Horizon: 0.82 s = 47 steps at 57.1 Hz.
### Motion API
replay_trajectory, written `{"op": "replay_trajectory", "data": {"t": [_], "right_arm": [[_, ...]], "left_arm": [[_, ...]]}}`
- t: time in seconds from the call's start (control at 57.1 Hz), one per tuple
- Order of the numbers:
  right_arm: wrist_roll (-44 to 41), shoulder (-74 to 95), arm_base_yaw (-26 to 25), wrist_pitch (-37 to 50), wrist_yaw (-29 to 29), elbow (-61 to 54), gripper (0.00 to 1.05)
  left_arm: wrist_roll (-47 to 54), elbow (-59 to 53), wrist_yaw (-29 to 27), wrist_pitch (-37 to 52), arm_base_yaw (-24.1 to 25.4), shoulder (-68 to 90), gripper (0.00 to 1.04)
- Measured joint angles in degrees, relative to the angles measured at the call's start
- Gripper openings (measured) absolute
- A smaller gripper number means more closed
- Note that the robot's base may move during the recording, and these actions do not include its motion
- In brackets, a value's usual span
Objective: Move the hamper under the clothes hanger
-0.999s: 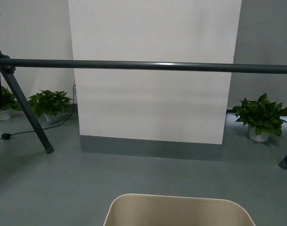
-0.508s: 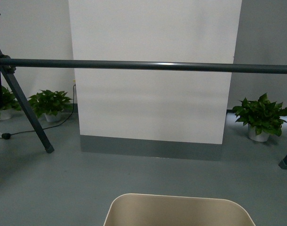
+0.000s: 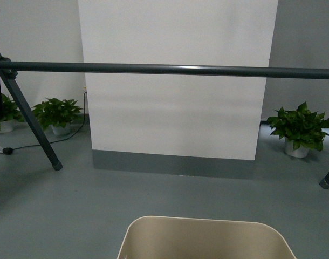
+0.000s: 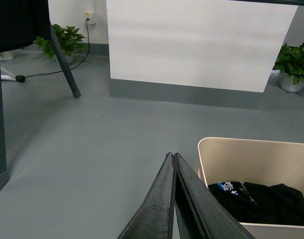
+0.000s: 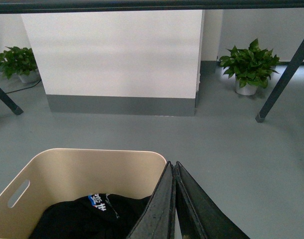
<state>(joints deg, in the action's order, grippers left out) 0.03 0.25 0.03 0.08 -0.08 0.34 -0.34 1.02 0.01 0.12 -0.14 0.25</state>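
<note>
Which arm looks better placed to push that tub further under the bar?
Neither clearly. The left gripper sits shut outside the hamper's one side, the right gripper shut at the other. The clothes hanger lies straight ahead, so both together seems likeliest.

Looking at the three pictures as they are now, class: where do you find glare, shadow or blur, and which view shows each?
Front view: a small bright glint sits on the clothes hanger bar, otherwise even, soft light. Left wrist view: a broad faint shadow lies on the floor by the rack leg; the shut left gripper is sharp. Right wrist view: the black garment in the hamper is nearly featureless dark; the right gripper is shut.
</note>
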Motion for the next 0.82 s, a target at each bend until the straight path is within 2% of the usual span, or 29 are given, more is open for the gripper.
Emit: {"op": "replay_trajectory", "data": {"t": [0.105,0.175,0.315,0.333,0.368,0.543,0.648,0.754,0.824], "right_arm": [[-0.1,0.0,0.0,0.0,0.0,0.0,0.03],[0.0,0.0,0.0,0.0,0.0,0.0,0.18],[0.0,0.0,0.0,0.0,0.0,0.0,0.41],[0.0,0.0,0.0,0.0,0.0,0.0,0.46],[0.0,0.0,0.0,0.0,0.0,0.0,0.5],[0.0,0.0,0.0,0.0,0.0,0.0,0.83],[0.0,0.0,0.0,0.0,0.0,0.0,0.98],[0.0,0.0,0.0,0.0,0.0,0.0,0.96],[0.0,0.0,0.0,0.0,0.0,0.0,0.97]], "left_arm": [[0.0,0.0,0.0,0.0,0.0,0.0,0.03],[0.0,0.0,0.0,0.0,0.0,0.0,0.04],[0.0,0.0,0.0,0.0,0.0,0.0,0.26],[0.0,0.0,0.0,0.0,0.0,0.0,0.32],[0.0,0.0,0.0,0.0,0.0,0.0,0.35],[0.0,0.0,0.0,0.0,0.0,0.0,0.69],[0.0,0.0,0.0,0.0,0.0,0.0,0.85],[0.1,0.0,0.0,0.0,0.0,0.0,1.0],[0.0,0.0,0.0,0.0,0.0,0.0,0.98]]}}
